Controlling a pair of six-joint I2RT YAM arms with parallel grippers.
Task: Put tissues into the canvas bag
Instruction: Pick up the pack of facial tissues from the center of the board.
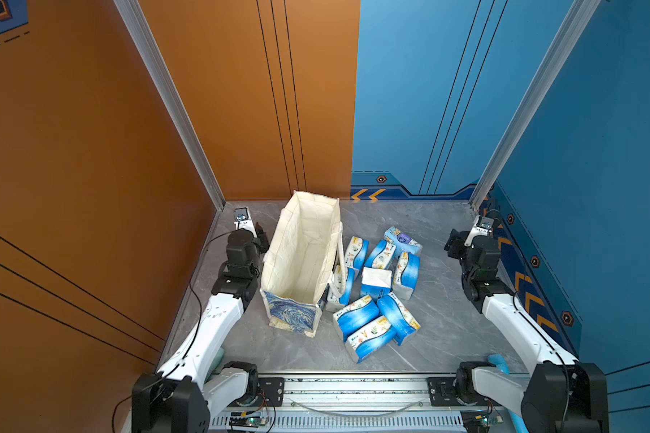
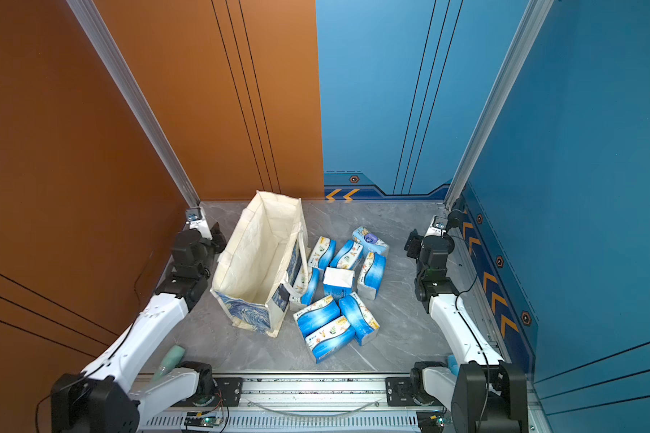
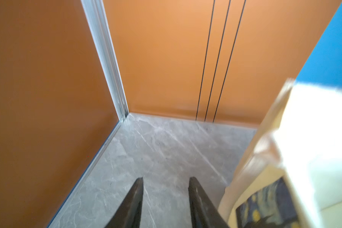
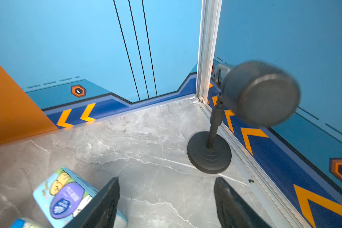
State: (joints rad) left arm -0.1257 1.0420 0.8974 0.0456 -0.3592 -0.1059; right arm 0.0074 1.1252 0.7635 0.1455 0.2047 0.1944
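Left claw (image 3: 166, 178): dark fingers parted with only bare grey marble-look tabletop (image 3: 156, 150) between them. Released, gripping nothing. It sits just beside the left wall of the cream canvas bag with a swirling blue painted print outside (image 3: 284, 158). Contact with the wall cannot be told.

Right claw (image 4: 167, 179): fingers spread wider, nothing between them. Released. It is well apart from the bag, beyond the tissues.

Bag, in both top views (image 1: 297, 243) (image 2: 256, 255): upright, mouth open upward, cream lining showing. Its long axis runs from the printed near end toward the far wall.

Tissues (image 1: 376, 285): nine blue-and-white plastic-wrapped brick-shaped packs counted, all on the tabletop in a cluster just right of the bag.
- One pack (image 1: 342, 286) lies against the bag's right wall under a loop handle (image 1: 340, 258), its long axis roughly along the bag's.
- Toward the bag's near end, two packs (image 1: 370, 337) lie side by side, slanted across the bag's axis. A third (image 1: 398, 316) is angled against them.
- One pack stands on end, white face up (image 1: 376, 279).
- The paler blue pack (image 1: 404, 240) (image 4: 67, 195) is farthest from the bag. It has a purple oval label and a yellow cartoon animal; the lettering is too blurred to read.
- The small logo marks on the other packs are unreadable.

Black stand with round base and drum-shaped head (image 4: 209, 152): past the right claw, farther yet from the bag.
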